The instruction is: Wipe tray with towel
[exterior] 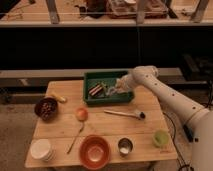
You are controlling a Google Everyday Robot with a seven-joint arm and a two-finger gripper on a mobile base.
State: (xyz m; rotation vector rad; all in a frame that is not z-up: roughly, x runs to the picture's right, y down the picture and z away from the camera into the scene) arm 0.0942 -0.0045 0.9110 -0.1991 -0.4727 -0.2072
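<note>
The green tray (107, 100) sits at the back middle of the wooden table. My gripper (113, 91) reaches down into its right half from the right. It is shut above the tray floor. A dark striped object (96, 90) lies in the tray just left of the gripper's fingers.
On the table are a dark bowl of nuts (46, 108), a yellow item (58, 98), an orange fruit (81, 114), a spoon (76, 138), a brush (125, 114), an orange bowl (95, 151), a white tub (41, 149), a metal cup (125, 147) and a light green cup (160, 138).
</note>
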